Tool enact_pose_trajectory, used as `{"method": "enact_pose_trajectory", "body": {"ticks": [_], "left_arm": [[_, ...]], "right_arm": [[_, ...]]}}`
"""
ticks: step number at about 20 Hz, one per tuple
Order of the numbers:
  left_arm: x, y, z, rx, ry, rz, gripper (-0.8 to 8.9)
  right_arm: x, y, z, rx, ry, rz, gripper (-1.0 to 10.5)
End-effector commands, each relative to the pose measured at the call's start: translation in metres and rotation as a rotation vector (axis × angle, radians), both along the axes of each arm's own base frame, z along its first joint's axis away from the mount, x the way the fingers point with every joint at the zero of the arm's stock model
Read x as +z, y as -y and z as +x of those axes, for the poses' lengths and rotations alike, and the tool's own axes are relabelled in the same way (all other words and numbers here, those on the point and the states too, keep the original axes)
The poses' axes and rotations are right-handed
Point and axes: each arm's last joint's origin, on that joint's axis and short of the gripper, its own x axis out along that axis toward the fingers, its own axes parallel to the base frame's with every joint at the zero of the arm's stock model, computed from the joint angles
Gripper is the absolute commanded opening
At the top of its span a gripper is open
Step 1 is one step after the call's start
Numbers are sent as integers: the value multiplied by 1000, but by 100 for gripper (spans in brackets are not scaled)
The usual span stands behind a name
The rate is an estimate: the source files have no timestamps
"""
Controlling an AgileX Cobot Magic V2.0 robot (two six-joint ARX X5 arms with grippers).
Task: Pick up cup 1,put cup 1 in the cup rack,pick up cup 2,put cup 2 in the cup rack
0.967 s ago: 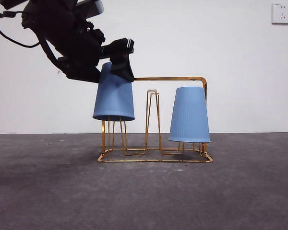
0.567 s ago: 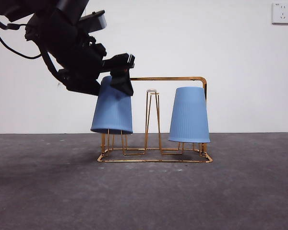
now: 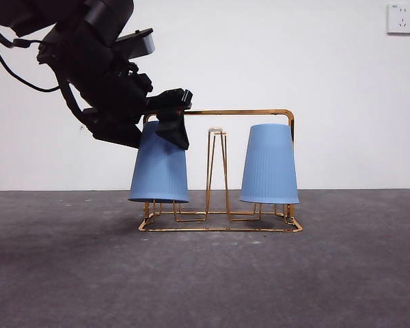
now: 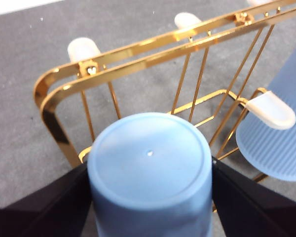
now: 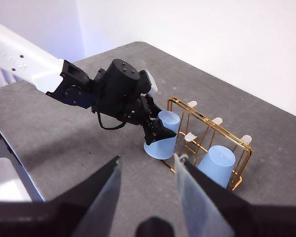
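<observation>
So in the front view the left pincer [image 3: 169,119] comes in big and dark from the upper left and is clamped on the closed top end of an upside-down blue cup [image 3: 159,164], which I'll call cup 2. That cup sits over the left end of the gold cup rack [image 3: 221,223], leaning a little, with its open rim low, just above the rack's base frame and the prongs going up inside it. The other blue cup [image 3: 270,164], cup 1, is already upside down on the right end of the rack, right next to the arch handle's corner, and a bare white-tipped prong [image 3: 216,130] stands between the two cups. The rack rests on a dark grey worktop [image 3: 205,280], and there's a wall socket [image 3: 401,18] up in the corner of the white wall. From the left wrist view you look straight down on cup 2's flat bottom [image 4: 149,158], with a black jaw pressed against either side of it, the rack's gold handle bars [image 4: 153,49] just beyond and cup 1 [image 4: 281,143] off to one side. In the right wrist view the right pincer [image 5: 148,182] hovers well apart from the rack with its jaws partly open and nothing between them, looking down at the left arm, both cups [image 5: 164,140] [image 5: 217,165] and the rack [image 5: 237,143].
</observation>
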Motion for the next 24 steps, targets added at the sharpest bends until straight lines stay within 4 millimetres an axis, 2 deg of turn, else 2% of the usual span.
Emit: {"method": "enact_pose_trajectory", "body": {"ticks": [1, 2, 3, 7, 10, 17, 24], "left_arm": [[-19, -3, -4, 10, -103, 47, 181], [-19, -3, -5, 13, -115, 32, 317], [-18, -3, -5, 15, -123, 19, 397], [-17, -4, -8, 4, -147, 16, 423], [-15, -6, -11, 9, -169, 21, 533], [7, -13, -24, 7, -169, 19, 539], [35, -28, -56, -73, -266, 6, 539]], "right_arm": [[-1, -1, 1, -1, 7, -4, 186], [-1, -1, 1, -1, 7, -4, 186], [-1, -1, 1, -1, 6, -4, 186], [-1, -1, 1, -2, 6, -4, 186], [-1, -1, 1, -1, 6, -4, 186], [-1, -1, 1, -1, 6, -4, 186], [-2, -1, 1, -2, 0, -9, 186]]}}
